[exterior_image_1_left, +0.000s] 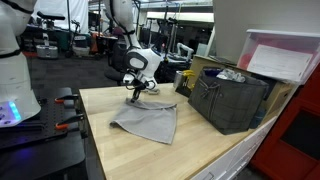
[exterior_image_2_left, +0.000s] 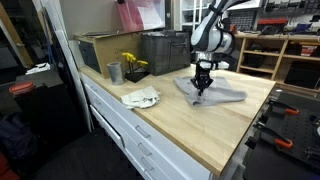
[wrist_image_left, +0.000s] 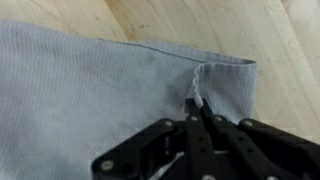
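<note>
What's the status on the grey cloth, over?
Gripper shut, pinching the hem of the grey fabric cloth. Cloth lies on light wooden tabletop. Dark fabric bin stands apart, clear of the grip.

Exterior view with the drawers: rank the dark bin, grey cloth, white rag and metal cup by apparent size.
1. dark bin, only slightly ahead of the next, so unsure
2. grey cloth
3. white rag
4. metal cup

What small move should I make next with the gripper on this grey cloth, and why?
Probably a short, slow lift straight up. The gripper is shut on a fold of the grey cloth near its edge, and the rest lies on the wooden table; a slight lift would show whether the pinch holds.
</note>
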